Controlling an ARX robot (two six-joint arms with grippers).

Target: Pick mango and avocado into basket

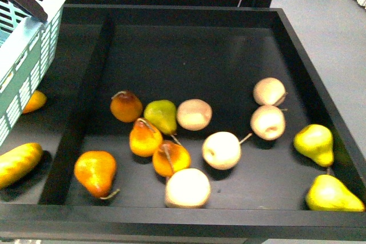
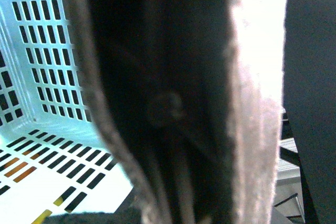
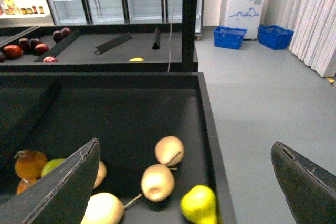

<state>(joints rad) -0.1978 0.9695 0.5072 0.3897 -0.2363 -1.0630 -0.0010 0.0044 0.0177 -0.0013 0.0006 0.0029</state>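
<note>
The pale turquoise basket (image 1: 26,50) hangs at the near left, over the tray's left compartment. Neither the red mango nor the mid-green avocado can be picked out in any view. Colours glint through the basket's floor slots in the left wrist view, too vague to name.

The right claw (image 3: 185,148) is spread wide and empty above the tray's right side. Whether the left claw is clenched or released cannot be told, because a dark blurred shape (image 2: 168,103) fills its camera.

The likely slip is a wrong pick. A green pear (image 1: 161,115) among the clustered fruit could pass for the avocado, and a yellow mango (image 1: 17,164) lies just beside the basket.

A raised divider (image 1: 86,112) splits the tray (image 1: 171,212), and the basket wall crowds the left compartment, so a reach there risks a knock. The far half of the main compartment is bare, and open grey floor (image 1: 331,15) lies to the right.
</note>
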